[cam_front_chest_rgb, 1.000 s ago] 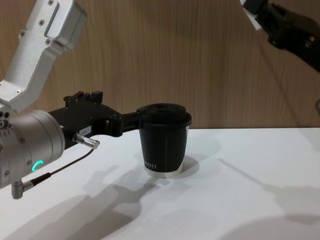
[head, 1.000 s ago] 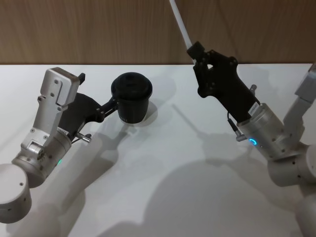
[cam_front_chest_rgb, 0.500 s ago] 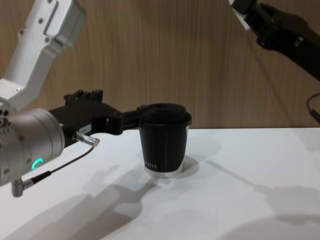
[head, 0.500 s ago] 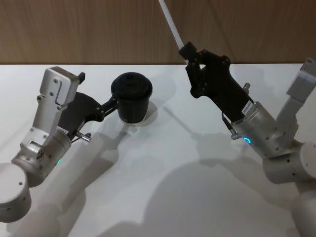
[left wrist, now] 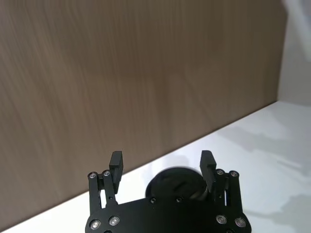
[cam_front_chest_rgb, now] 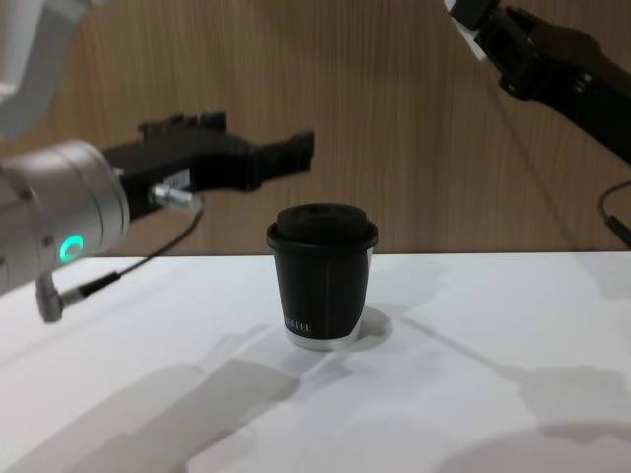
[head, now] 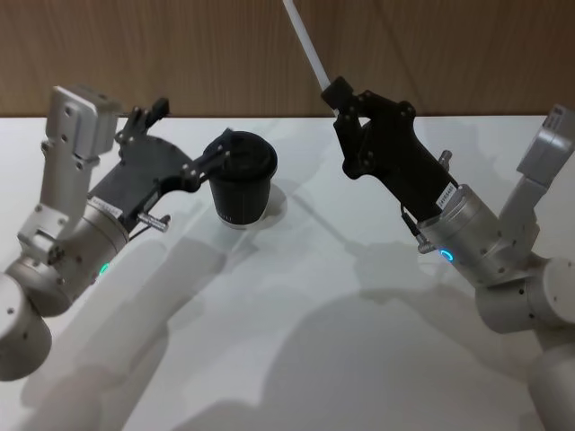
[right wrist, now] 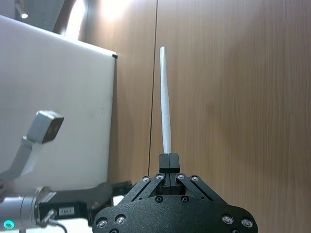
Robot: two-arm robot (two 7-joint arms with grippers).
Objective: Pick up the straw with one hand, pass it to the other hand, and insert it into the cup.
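Note:
The black lidded cup (head: pixel 241 189) stands upright on the white table (head: pixel 296 296). My left gripper (head: pixel 223 160) hovers open at the cup's left side, higher than the lid. In the chest view this left gripper (cam_front_chest_rgb: pixel 296 150) sits above and left of the cup (cam_front_chest_rgb: pixel 321 281). The left wrist view has both fingers (left wrist: pixel 116 160) spread, with the cup's lid (left wrist: pixel 174 182) low between them. My right gripper (head: pixel 340 93) is raised right of the cup, shut on the white straw (head: pixel 307 47), which points up and away. The right wrist view shows the straw (right wrist: pixel 166 107) pinched in the right gripper (right wrist: pixel 169 159).
A brown wood wall (head: pixel 162 54) runs behind the table's far edge. The white table is bare between the two arms and toward me. My right gripper (cam_front_chest_rgb: pixel 493 39) enters the chest view high at the top right.
My left gripper has lifted from around the cup's upper side to above the lid and stands clear of it. The right gripper with the straw has shifted slightly left toward the cup.

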